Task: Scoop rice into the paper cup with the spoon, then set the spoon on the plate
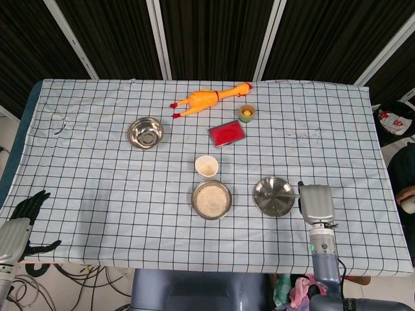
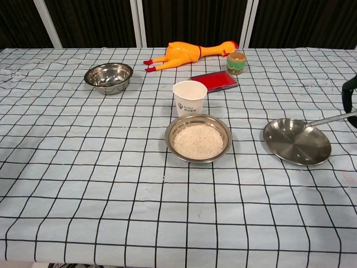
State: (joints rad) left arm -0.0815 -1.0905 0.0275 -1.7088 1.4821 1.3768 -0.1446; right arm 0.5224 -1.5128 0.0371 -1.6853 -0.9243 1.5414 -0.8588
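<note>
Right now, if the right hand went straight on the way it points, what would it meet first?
Probably nothing. Ahead of the right hand, the head view shows only bare checked tablecloth up to the far edge. The steel plate lies off to its left. The hand's height is unclear.

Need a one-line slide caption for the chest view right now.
Spoon laid across the steel plate, beside the rice bowl and paper cup.

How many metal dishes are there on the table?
3. An empty bowl at the back left, a bowl of rice in the middle in front of the paper cup, and a plate to the right. None seem hidden.
</note>
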